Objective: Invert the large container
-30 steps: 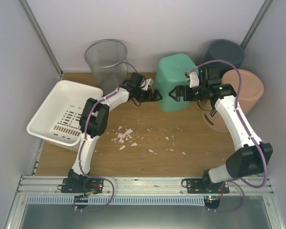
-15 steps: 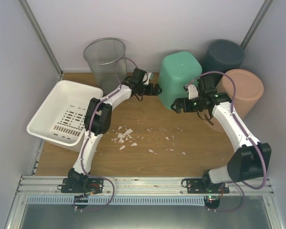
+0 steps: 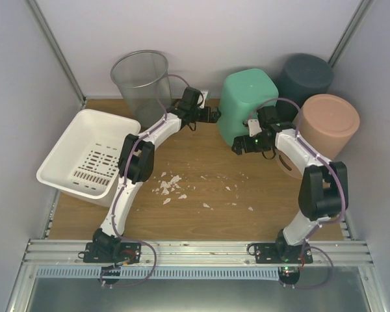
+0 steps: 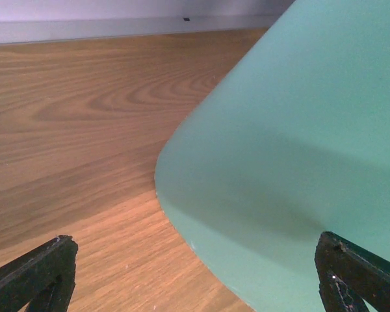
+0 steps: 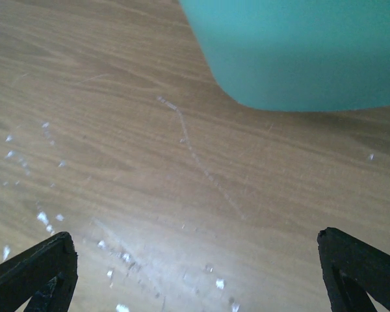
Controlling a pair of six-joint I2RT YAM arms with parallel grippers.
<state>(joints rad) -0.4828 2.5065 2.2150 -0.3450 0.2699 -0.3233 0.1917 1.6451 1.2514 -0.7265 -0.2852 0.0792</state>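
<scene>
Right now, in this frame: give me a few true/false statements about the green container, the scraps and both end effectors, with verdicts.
1. The green container shows a closed face upward. True.
2. The left end effector is clamped on the green container. False: its fingers are spread open beside it, gripping nothing.
3. The right end effector is open and holds nothing. True.
4. The paper scraps lie on top of the green container. False: they lie on the table, nearer the arm bases.
</scene>
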